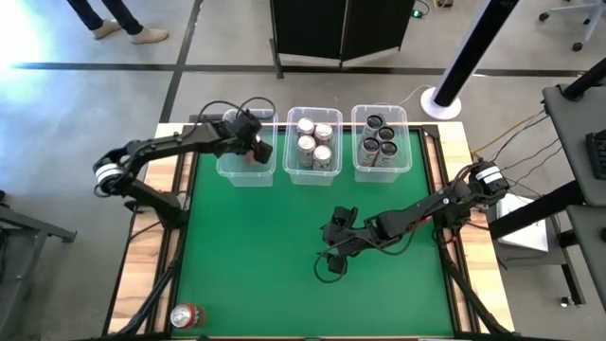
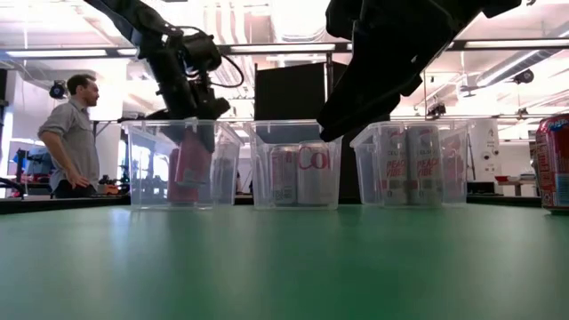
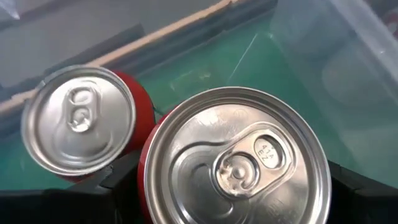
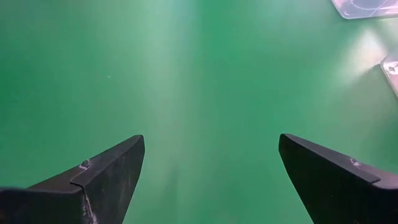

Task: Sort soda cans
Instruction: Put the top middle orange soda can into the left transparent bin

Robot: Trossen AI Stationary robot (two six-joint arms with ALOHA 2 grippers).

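Sorting is looking nearly finished: the left tool (image 1: 252, 147) is gripping a red can (image 3: 235, 163) over the left bin (image 1: 230, 171), with another red can (image 3: 81, 118) already standing inside just beside it. Next to the left bin, the middle bin (image 1: 292, 169) is holding four silver cans (image 1: 314, 144), and beyond that the right bin (image 1: 404, 163) is holding dark cans (image 1: 379, 138). One stray red can (image 1: 187, 315) is standing well away from the left bin at the near edge of the tabletop (image 1: 256, 256), so I judge it is waiting to be sorted. The right tool (image 1: 333, 259) is hanging spread and empty over bare green mat.

Only the left wrist view is showing the second red can's top; the low view is showing a person (image 2: 75, 135) standing behind the left bin.
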